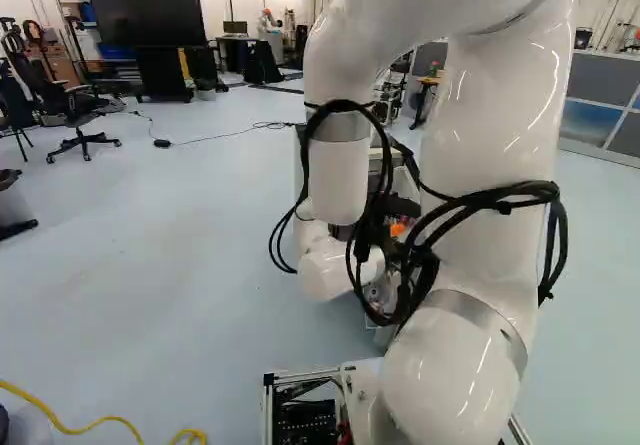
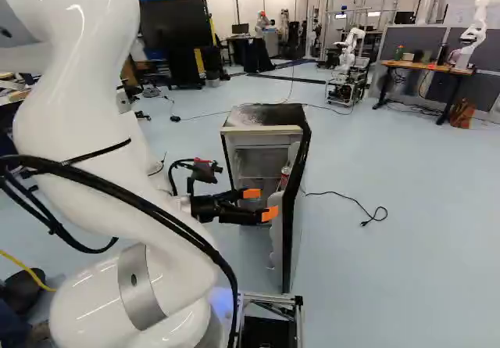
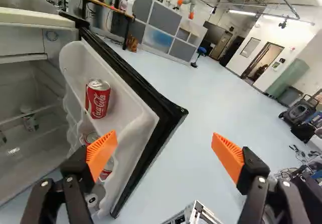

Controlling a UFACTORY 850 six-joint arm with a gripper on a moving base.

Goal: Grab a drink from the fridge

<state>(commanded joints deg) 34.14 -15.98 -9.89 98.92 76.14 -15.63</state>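
Reaching is judged the step in hand: the fridge (image 2: 262,130) stands open, and the upper can (image 3: 98,98) stands upright in its door (image 3: 143,95) at right. The pincer (image 3: 164,143) is spread, holding nothing. Next move calls for centring on the can, clear of the door's edge, before closing.

I'm counting one fridge (image 2: 262,114) at twelve o'clock in the right base view, and I'm spotting another robot (image 2: 348,55) at one, another robot at two: that's making two. From my one gripper (image 2: 261,204), showing two orange pads (image 3: 102,153), I'm seeing one door (image 3: 128,110) at ten, holding at least three cans (image 3: 98,99). One big screen (image 1: 148,13) is standing at eleven in the left base view.
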